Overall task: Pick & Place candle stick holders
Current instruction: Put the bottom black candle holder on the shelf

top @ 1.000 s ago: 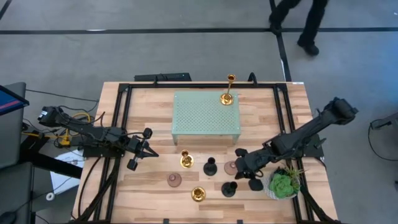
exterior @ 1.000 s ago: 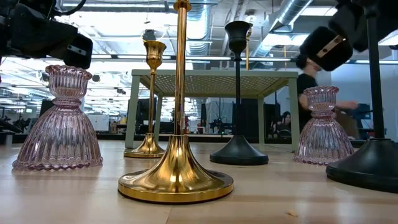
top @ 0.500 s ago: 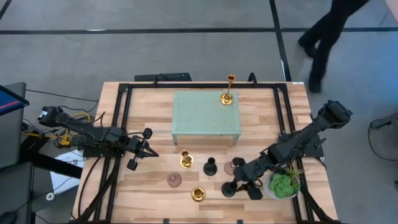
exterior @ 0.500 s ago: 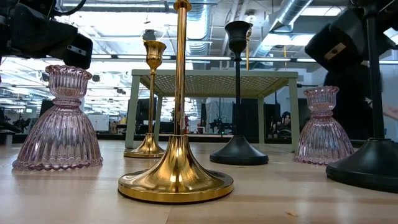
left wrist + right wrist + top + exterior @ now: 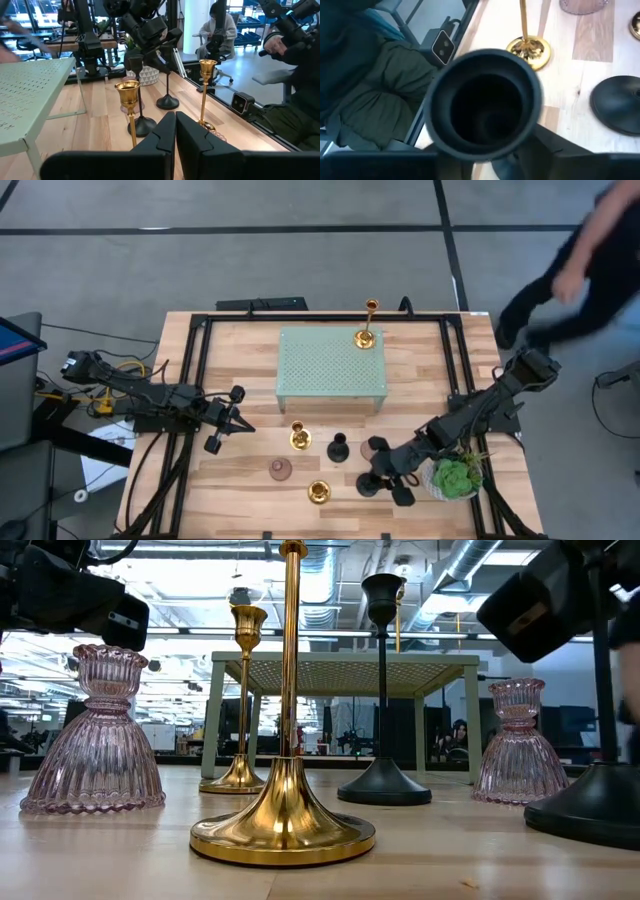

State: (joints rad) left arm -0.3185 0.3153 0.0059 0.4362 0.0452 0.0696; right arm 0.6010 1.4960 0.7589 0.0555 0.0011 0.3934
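Right gripper (image 5: 384, 471) slid onto front black holder (image 5: 368, 483) since a second ago — fingers bracket cup (image 5: 485, 107), pinch unconfirmed; lift likely next.

Left gripper (image 5: 226, 430) idle at table's left, fingers pressed together.

Pale green perforated metal riser (image 5: 331, 366) sits at the middle back of the wooden table (image 5: 240, 350), with a tall shiny gold candle holder (image 5: 366, 331) on its back right corner. In front of it: a short gold holder (image 5: 299, 436), then a matte black holder (image 5: 338, 447) to its right. Nearer the front edge, a ribbed pink glass holder (image 5: 279, 469) is left of another gold holder (image 5: 318, 492). The leafy green plant in a white pot (image 5: 455, 477) is front right.
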